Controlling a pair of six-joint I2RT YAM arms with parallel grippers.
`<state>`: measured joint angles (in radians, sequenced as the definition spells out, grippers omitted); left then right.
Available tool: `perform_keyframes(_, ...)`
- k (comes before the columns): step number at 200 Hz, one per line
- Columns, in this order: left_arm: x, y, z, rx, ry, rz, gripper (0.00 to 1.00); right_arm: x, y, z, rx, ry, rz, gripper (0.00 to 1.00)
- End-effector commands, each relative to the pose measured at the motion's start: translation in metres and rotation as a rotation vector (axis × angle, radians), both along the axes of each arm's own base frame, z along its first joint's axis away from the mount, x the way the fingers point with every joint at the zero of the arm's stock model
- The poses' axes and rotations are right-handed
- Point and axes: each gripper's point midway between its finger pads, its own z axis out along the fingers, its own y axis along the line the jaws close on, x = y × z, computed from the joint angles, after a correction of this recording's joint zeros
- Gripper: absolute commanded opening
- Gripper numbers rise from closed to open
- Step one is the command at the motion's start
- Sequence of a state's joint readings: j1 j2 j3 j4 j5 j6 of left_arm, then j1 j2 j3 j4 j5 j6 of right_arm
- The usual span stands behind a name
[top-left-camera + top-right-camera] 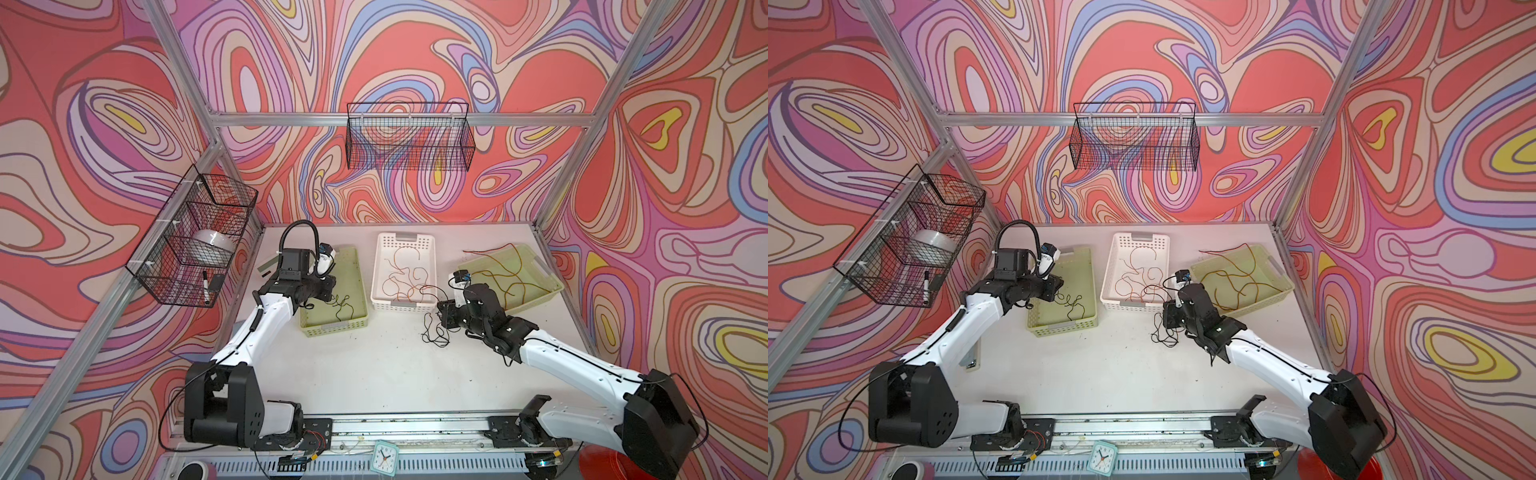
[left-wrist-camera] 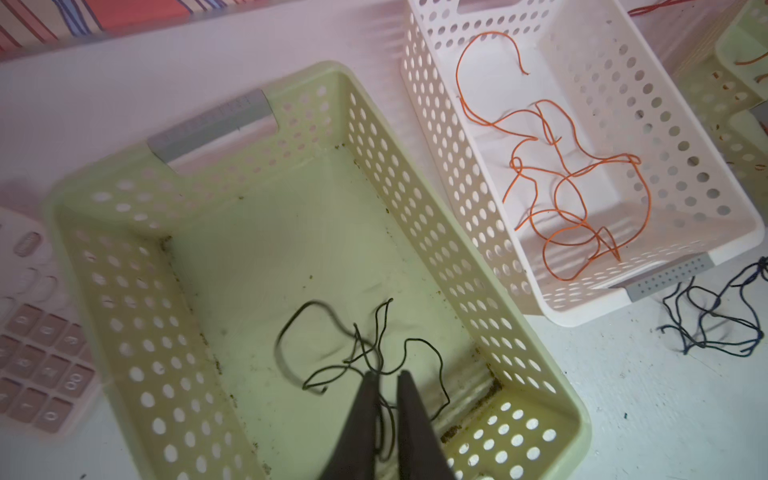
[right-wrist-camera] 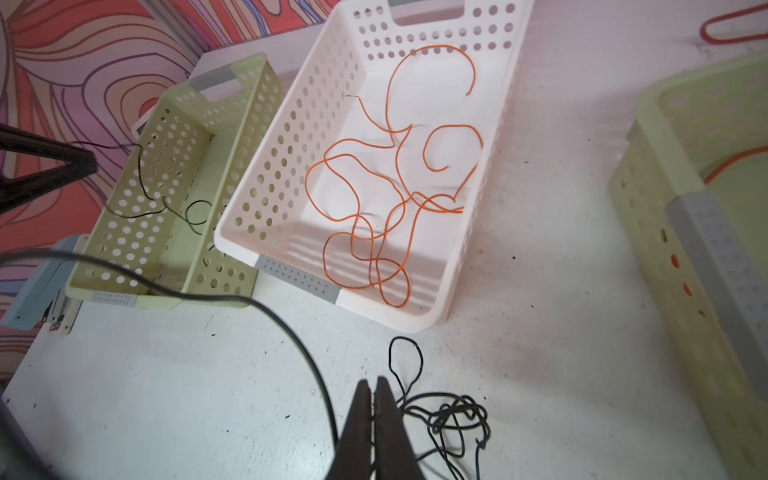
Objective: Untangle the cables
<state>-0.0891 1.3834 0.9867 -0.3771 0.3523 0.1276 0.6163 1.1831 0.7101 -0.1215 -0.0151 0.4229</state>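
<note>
A thin black cable [image 2: 332,353] lies loosely looped in the left green basket [image 2: 104,195], also seen in both top views [image 1: 340,303] [image 1: 1073,305]. My left gripper [image 2: 387,376] hovers over it, open by a narrow gap with a strand running through the gap. Orange cables [image 3: 386,187] lie tangled in the white basket [image 1: 405,307]. Red-brown and orange cables [image 1: 511,270] fill the right green basket [image 1: 552,286]. A knotted black cable [image 3: 453,415] rests on the table by the white basket's near corner. My right gripper [image 3: 375,384] is shut beside it, with strands running in under its fingers.
A pink calculator [image 2: 37,345] lies left of the left green basket. A red cable [image 1: 478,252] trails on the table behind the right basket. Wire baskets hang on the left wall [image 1: 195,241] and back wall [image 1: 409,137]. A small clock [image 1: 384,457] sits at the front rail.
</note>
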Motion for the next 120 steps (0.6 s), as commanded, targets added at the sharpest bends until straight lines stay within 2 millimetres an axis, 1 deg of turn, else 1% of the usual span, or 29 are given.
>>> perform_keyframes(1, -0.006, -0.02, 0.019, -0.069, -0.024, -0.046, 0.99, 0.0, 0.017, 0.03, 0.015, -0.055, 0.11, 0.0)
perform_keyframes(15, -0.014, -0.032, 0.049, -0.071, -0.152, -0.098, 1.0, 0.002, 0.019, 0.038, 0.003, -0.065, 0.128, 0.0)
perform_keyframes(26, -0.028, -0.054, 0.076, -0.093, -0.245, -0.189, 1.0, 0.002, 0.023, 0.044, -0.006, -0.073, 0.15, 0.0)
perform_keyframes(34, -0.039, -0.075, 0.095, -0.119, -0.303, -0.263, 1.0, 0.003, 0.025, 0.048, -0.007, -0.078, 0.165, 0.0)
perform_keyframes(39, -0.05, -0.091, 0.103, -0.148, -0.319, -0.323, 1.0, 0.003, 0.027, 0.05, -0.007, -0.081, 0.178, 0.0)
perform_keyframes(41, -0.052, -0.098, 0.111, -0.164, -0.348, -0.348, 1.0, 0.002, 0.028, 0.051, -0.005, -0.082, 0.183, 0.0)
perform_keyframes(48, -0.063, -0.119, 0.125, -0.207, -0.389, -0.419, 1.0, 0.003, 0.031, 0.054, 0.0, -0.09, 0.198, 0.0)
perform_keyframes(63, -0.083, -0.156, 0.143, -0.294, -0.424, -0.541, 0.99, 0.003, 0.035, 0.057, 0.007, -0.09, 0.219, 0.0)
perform_keyframes(76, -0.093, -0.18, 0.15, -0.343, -0.417, -0.614, 0.97, 0.003, 0.039, 0.058, 0.011, -0.088, 0.235, 0.0)
perform_keyframes(84, -0.094, -0.19, 0.149, -0.346, -0.415, -0.633, 0.97, 0.003, 0.041, 0.059, 0.016, -0.089, 0.245, 0.0)
perform_keyframes(101, -0.09, -0.209, 0.144, -0.333, -0.411, -0.665, 0.96, -0.001, 0.046, 0.064, 0.038, -0.1, 0.275, 0.0)
perform_keyframes(109, -0.084, -0.216, 0.14, -0.314, -0.413, -0.657, 0.96, -0.002, 0.047, 0.065, 0.045, -0.102, 0.289, 0.0)
perform_keyframes(120, -0.078, -0.225, 0.135, -0.288, -0.406, -0.669, 0.94, -0.004, 0.048, 0.067, 0.053, -0.105, 0.296, 0.0)
